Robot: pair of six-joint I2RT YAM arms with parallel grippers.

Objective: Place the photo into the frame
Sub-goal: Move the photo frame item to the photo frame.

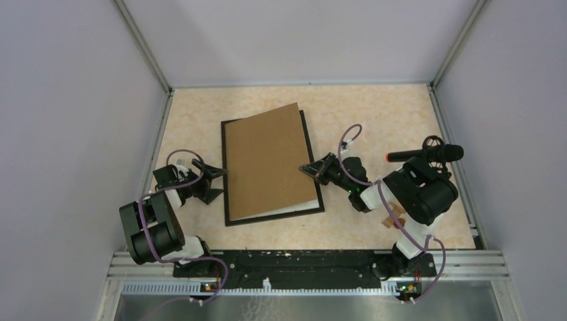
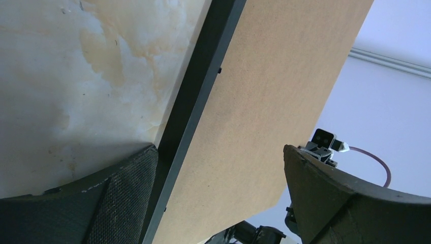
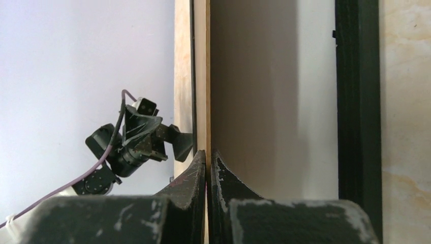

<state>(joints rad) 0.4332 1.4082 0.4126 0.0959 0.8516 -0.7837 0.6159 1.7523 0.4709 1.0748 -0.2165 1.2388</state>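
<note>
From above, the brown board (image 1: 267, 160) covers nearly all of the frame (image 1: 224, 147). Only its black border and a white sliver (image 1: 294, 208) at 5 o'clock show, and the sliver is too thin to identify. In the right wrist view the board's edge vanishes inside the pinched right gripper (image 3: 208, 155), while board and frame are cut off at 12 o'clock.
</note>
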